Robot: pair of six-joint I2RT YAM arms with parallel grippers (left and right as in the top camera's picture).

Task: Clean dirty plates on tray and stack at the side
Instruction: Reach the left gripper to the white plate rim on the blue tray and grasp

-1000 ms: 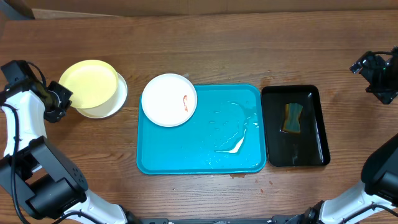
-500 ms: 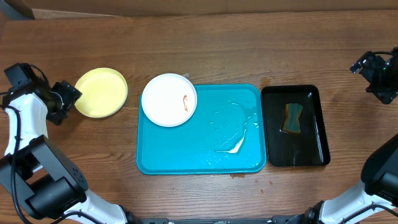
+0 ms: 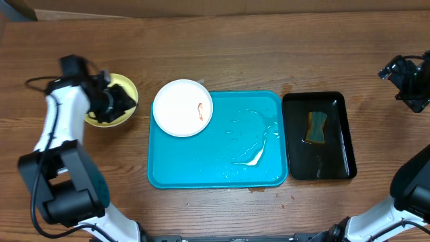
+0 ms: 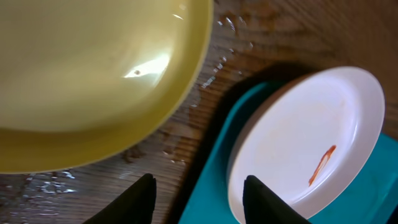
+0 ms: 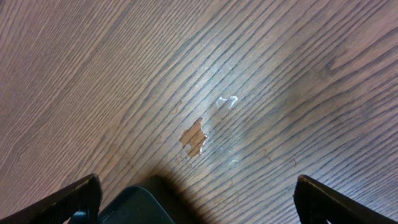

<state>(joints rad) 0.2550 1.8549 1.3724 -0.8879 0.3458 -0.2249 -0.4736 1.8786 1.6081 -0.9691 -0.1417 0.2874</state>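
A: Left gripper (image 4: 199, 196)?
B: Over the yellow plate (image 3: 124, 91) on the table (image 3: 269, 54), left of the turquoise tray (image 3: 201, 161). Fingers spread, nothing between them.
A: Other plates?
B: White plate (image 3: 182, 107) with a red smear sits on the tray's top-left corner, overhanging the rim.
A: Right gripper (image 5: 196, 199)?
B: Wide apart, over bare wood near the black tray (image 3: 336, 168). Sponge (image 3: 316, 127) lies in it.

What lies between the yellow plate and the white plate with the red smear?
Wet wood and the turquoise tray's edge: the left wrist view shows table with water droplets separating the yellow plate from the white plate.
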